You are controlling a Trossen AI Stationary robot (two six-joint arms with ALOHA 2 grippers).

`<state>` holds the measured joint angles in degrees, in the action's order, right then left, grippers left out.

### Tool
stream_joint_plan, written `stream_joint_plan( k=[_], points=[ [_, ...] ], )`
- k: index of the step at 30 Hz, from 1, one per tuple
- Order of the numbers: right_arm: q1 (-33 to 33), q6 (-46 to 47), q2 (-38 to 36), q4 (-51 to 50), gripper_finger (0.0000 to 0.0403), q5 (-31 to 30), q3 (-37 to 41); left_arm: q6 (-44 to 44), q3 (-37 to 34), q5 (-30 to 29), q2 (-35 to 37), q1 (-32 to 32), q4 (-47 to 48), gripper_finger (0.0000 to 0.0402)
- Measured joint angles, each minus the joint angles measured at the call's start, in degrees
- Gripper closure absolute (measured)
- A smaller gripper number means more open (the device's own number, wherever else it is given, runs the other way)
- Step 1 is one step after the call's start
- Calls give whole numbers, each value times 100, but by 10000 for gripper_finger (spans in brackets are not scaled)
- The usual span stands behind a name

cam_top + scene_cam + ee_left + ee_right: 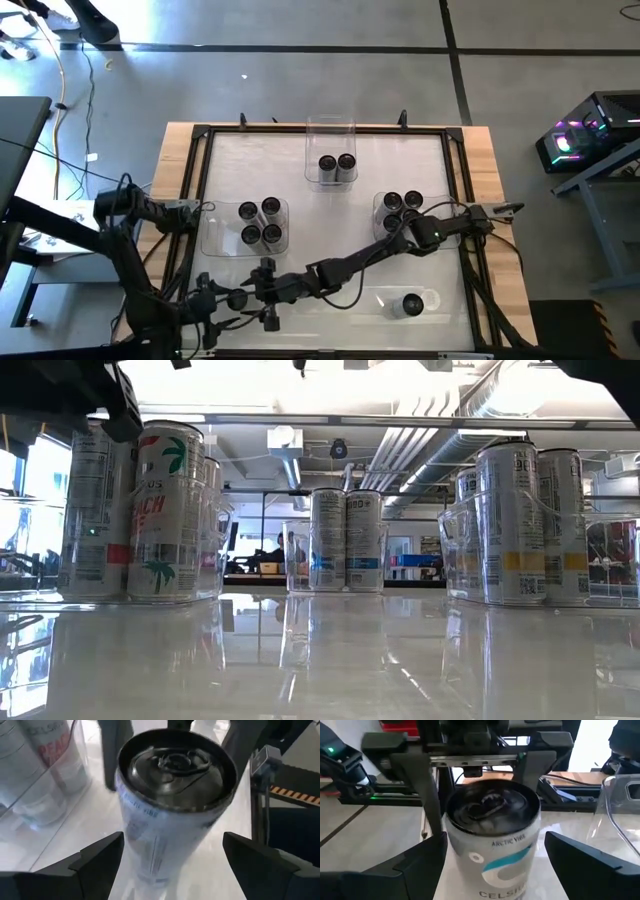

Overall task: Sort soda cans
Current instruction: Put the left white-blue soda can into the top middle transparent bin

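Note:
One soda can point(266, 268) stands upright on the white table near its front edge, left of centre. Its dark top shows in the left wrist view point(175, 765), and in the right wrist view point(492, 812) its side is white with teal print. My left gripper point(172, 845) is open, with a finger on either side of this can. My right gripper point(495, 845) is open around the same can from the opposite side. No finger plainly touches it. Each wrist view shows the other gripper beyond the can.
Clear trays hold the other cans: several at the left point(258, 225), two at the far middle point(337, 165), several at the right point(403, 210), and one at the near right point(412, 305). My right arm point(380, 250) stretches across the table's near half.

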<state>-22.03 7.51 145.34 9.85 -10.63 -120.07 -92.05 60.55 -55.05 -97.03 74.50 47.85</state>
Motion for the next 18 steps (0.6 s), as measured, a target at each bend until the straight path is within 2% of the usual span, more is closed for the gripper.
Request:
stream_joint_plan(
  k=[8,11,14,18],
  points=[
    [-65,-79,0,-72,80,119,0,946,3,-173,-203,-353,-823,67],
    [-143,-112,-2,-90,114,-113,0,1074,3,-108,-201,-420,-913,67],
    [-187,-73,-4,-101,165,48,0,1071,3,-41,-204,-441,-903,67],
    [-203,91,-34,-227,170,90,-7,985,3,132,-204,-420,-885,67]
  ],
)
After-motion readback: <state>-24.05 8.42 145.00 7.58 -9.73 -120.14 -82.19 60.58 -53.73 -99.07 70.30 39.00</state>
